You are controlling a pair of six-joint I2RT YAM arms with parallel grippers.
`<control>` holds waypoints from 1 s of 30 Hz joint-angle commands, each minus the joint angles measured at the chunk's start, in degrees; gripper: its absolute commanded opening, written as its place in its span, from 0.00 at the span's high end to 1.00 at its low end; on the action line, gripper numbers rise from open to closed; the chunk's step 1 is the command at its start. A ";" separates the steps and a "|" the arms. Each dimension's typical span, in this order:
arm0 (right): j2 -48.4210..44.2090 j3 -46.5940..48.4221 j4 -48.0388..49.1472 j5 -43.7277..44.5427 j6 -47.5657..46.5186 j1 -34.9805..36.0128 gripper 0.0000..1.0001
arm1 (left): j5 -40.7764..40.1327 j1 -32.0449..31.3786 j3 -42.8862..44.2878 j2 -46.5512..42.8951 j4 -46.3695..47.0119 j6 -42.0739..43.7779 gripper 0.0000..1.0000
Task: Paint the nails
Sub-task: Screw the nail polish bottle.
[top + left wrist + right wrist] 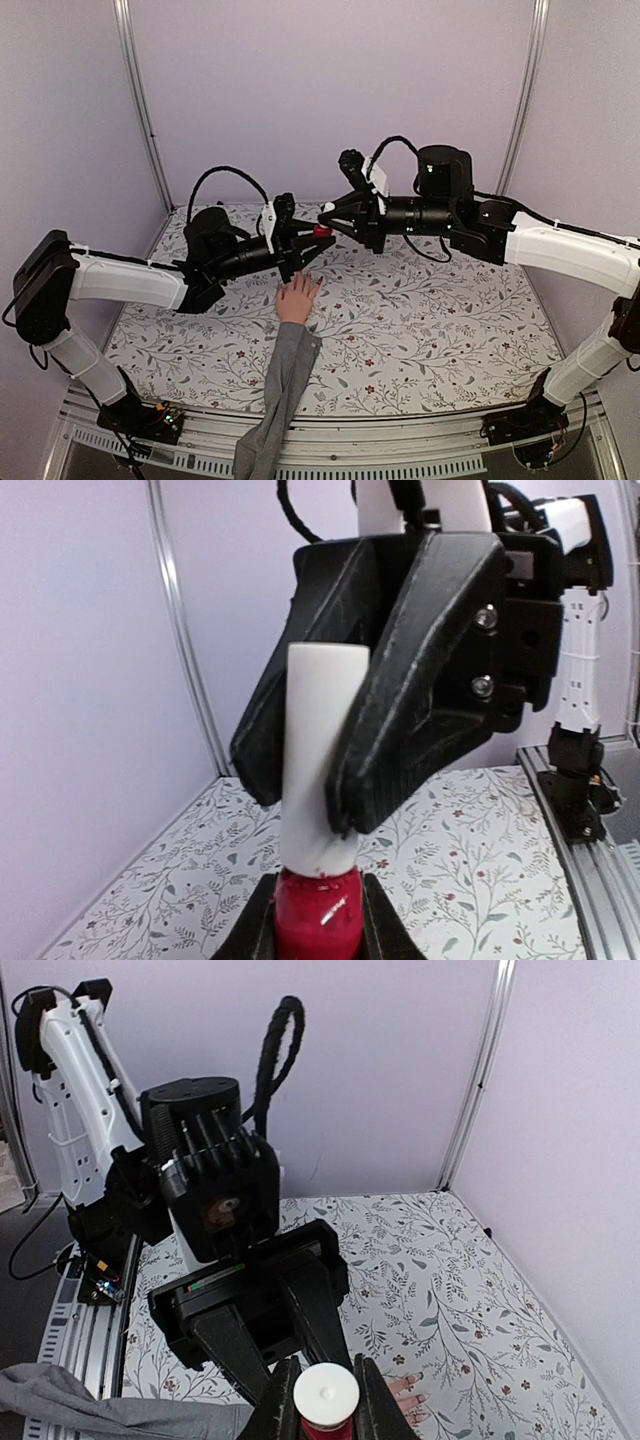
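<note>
Grey sleeve (285, 380), peach mannequin hand (298, 300), red polish bottle (322, 231) aloft just beyond.

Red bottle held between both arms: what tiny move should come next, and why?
Probably the right gripper should twist the white cap loose. The left gripper clamps the red bottle, the right is shut on the cap, and the cap is not yet off.

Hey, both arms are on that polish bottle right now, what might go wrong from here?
1. The right gripper clamps the white cap while the left gripper holds the red bottle; a skewed pull may tip it.
2. The bottle hangs roughly above the mannequin hand and floral cloth, so polish could drip there.
</note>
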 commanded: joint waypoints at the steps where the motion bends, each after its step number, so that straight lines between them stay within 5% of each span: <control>1: 3.59 0.24 -0.37 4.91 4.71 1.31 1.00 | -16.84 -2.48 1.28 2.29 8.92 -0.57 1.00; 13: 8.71 1.97 2.60 17.22 14.49 1.31 1.00 | -33.89 -7.48 3.29 10.27 18.60 1.53 1.00; 22: 8.04 0.32 3.78 20.37 17.44 1.32 0.99 | -35.23 -8.43 3.85 11.41 17.17 3.69 1.00; 30: 3.90 -2.25 5.15 20.24 14.70 1.08 0.74 | -28.98 -7.14 0.68 7.13 13.54 3.64 1.00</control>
